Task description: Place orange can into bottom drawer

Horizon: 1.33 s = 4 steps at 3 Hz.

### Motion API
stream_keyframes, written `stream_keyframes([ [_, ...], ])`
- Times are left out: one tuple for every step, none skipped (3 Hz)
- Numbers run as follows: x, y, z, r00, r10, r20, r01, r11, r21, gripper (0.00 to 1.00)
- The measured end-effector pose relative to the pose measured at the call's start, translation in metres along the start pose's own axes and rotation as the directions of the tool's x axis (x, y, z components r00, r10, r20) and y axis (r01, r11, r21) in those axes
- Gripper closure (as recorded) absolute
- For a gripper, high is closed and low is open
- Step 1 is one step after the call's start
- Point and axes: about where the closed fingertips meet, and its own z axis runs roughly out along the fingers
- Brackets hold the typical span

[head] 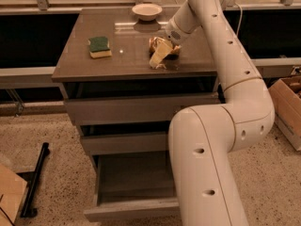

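Observation:
The orange can (162,44) sits on the cabinet top (131,62), right of centre, partly hidden by my gripper. My gripper (159,56) reaches down from the arm (221,41) and sits right at the can, its tip touching the top just in front of it. The bottom drawer (134,208) is pulled out below, and its tray looks empty. The two upper drawers (136,109) are only slightly out.
A green-and-yellow sponge (100,47) lies on the left of the cabinet top. A cream bowl (146,11) stands at the back. The arm's large lower link (207,173) covers the drawers' right side. A cardboard box (288,102) is on the floor at the right, and a black stand (35,182) at the left.

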Motion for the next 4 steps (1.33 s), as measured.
stream_keyframes([
  [-0.003,-0.0005,-0.0044,1.0,0.0,0.0,0.0,1.0,0.0,0.4],
  [-0.0036,0.0014,-0.006,1.0,0.0,0.0,0.0,1.0,0.0,0.71],
  [-0.0037,0.0014,-0.0061,1.0,0.0,0.0,0.0,1.0,0.0,0.94],
  [-0.0038,0.0015,-0.0063,1.0,0.0,0.0,0.0,1.0,0.0,1.0],
])
